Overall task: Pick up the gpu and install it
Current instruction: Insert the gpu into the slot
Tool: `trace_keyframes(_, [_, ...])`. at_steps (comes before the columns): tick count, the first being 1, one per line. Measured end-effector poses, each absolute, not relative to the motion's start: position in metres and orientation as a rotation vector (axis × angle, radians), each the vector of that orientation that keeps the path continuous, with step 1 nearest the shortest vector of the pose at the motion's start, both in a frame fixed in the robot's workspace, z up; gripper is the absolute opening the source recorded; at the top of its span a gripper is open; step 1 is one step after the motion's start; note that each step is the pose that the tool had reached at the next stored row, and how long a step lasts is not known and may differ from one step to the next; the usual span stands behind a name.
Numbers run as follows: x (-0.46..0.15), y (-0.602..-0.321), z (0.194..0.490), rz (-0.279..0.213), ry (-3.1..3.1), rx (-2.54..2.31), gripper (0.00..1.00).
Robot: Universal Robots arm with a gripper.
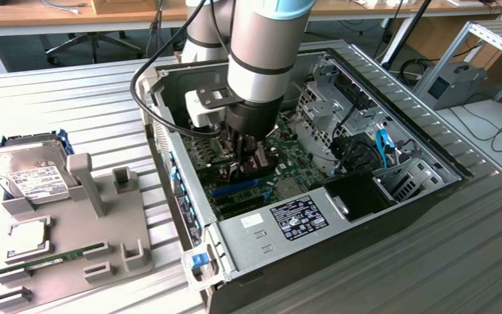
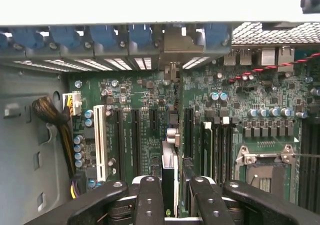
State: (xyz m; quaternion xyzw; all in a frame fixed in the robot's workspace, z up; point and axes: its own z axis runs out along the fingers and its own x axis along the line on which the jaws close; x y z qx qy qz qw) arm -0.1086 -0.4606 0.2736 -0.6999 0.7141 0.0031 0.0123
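The arm reaches down into the open case, with the gripper low over the motherboard. The wrist view shows what the arm hides in the exterior view: the fingers are closed on the gpu, held edge-on between them above the expansion slots. Its bracket end points toward the blue slot latches on the case wall. A white slot and a wire bundle lie to one side, the CPU socket to the other.

On the exterior view's left, a grey fixture carries a hard drive, a CPU and a memory stick.
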Motion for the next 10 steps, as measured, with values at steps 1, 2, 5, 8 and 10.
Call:
trace_keyframes(1, [-0.1088, -0.4606, 0.2730, 0.010, 2.226, -2.182, 0.26])
trace_keyframes(2, [-0.1088, -0.4606, 0.2724, 0.010, 2.226, -2.182, 0.26])
trace_keyframes(5, [-0.1088, -0.4606, 0.2706, 0.009, 2.226, -2.182, 0.26])
trace_keyframes(8, [-0.1088, -0.4606, 0.2685, 0.009, 2.227, -2.182, 0.26])
trace_keyframes(10, [-0.1088, -0.4606, 0.2674, 0.006, 2.228, -2.183, 0.26])
